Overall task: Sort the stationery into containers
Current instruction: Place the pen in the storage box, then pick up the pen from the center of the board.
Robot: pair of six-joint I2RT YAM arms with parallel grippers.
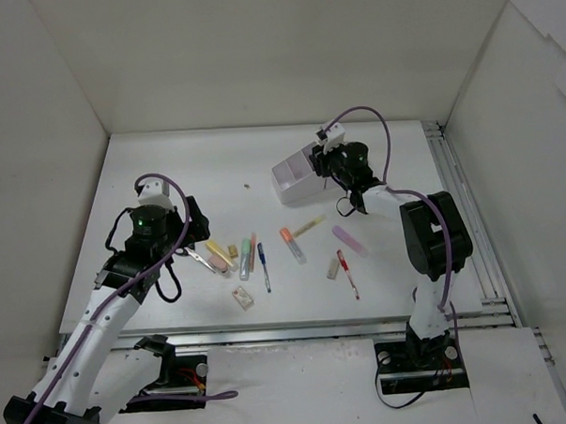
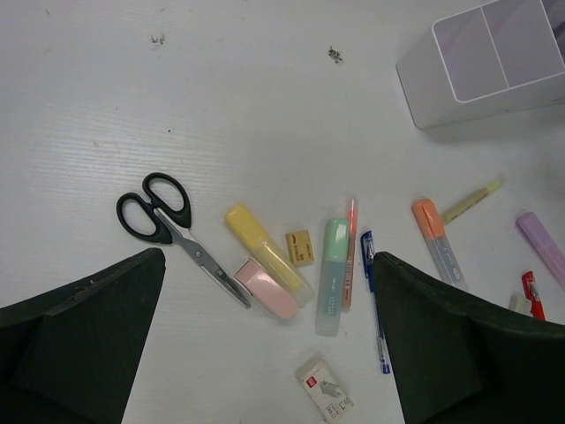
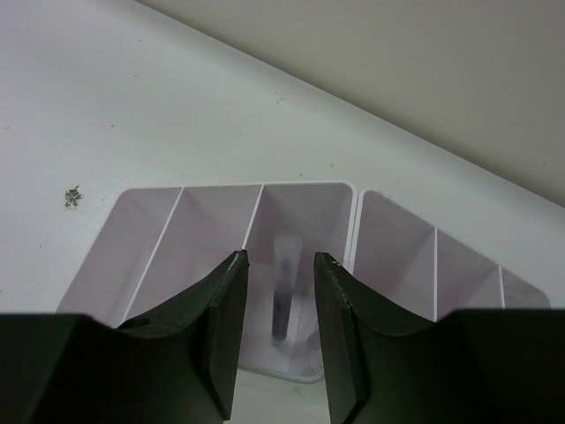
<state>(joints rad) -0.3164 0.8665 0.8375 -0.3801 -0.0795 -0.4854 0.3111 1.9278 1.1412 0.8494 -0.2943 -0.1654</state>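
- Step in hand: you are at the drop-off end of one placement. The right gripper (image 3: pixel 281 259) hangs over the organizer (image 3: pixel 309 189), which sits at 1 o'clock from table centre in the top view.
- Right tool state: the jaws stand slightly apart and hold nothing. A dark-tipped pen (image 3: pixel 282 291) stands in the compartment below the gap, and neither finger appears to touch it.
- Compartment: the pen is in the 3 o'clock cell of the three-cell block. The neighbouring cells show no contents.
- Left tool state: the left gripper (image 2: pixel 267 258) is fully released and empty, poised above the loose stationery.
- Stock on the table, left wrist view:
  - the scissors (image 2: pixel 159 216) at 9 o'clock of the cluster;
  - the yellow highlighter (image 2: pixel 265 252), the green highlighter (image 2: pixel 333 274) and the blue pen (image 2: pixel 374 300) near centre;
  - the orange marker (image 2: pixel 435 238) and the lilac marker (image 2: pixel 543 246) toward 3 o'clock.
- Judged progress: most items are unsorted, so the task is at an early stage.
- Next move, right arm: lift straight up clear of the organizer walls before you traverse. A sideways exit could tip the organizer.
- Next move, left arm: pick one item. The central items lie close together, so set the fingers across a single barrel.
- Writing: the wrapped eraser (image 2: pixel 325 389) at 6 o'clock carries a red mark and grey print, too small to read. No brand is legible on anything else.
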